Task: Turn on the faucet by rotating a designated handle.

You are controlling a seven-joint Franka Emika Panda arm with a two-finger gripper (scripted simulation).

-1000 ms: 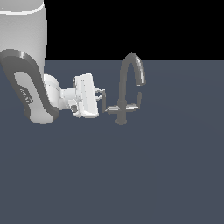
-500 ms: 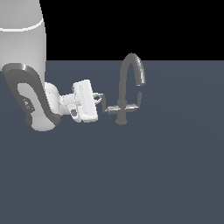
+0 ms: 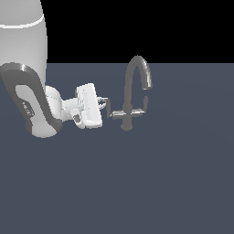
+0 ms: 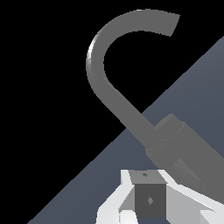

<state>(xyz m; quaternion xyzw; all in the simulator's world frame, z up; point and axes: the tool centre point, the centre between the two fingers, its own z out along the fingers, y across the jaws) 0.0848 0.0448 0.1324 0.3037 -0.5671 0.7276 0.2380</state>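
Exterior view: the faucet [image 3: 133, 93] stands mid-floor; its handle [image 3: 116, 113] points toward the view's left, at the gripper [image 3: 106, 108], whose spread I cannot tell. Wrist view: the spout [image 4: 114, 65] arches just beyond the fingers [image 4: 129, 183]

You get flat, even sim lighting, no cast shadows, black background. Faint highlight on the faucet [image 3: 132, 98] spout. Sharp renders, no blur or edge distortion.
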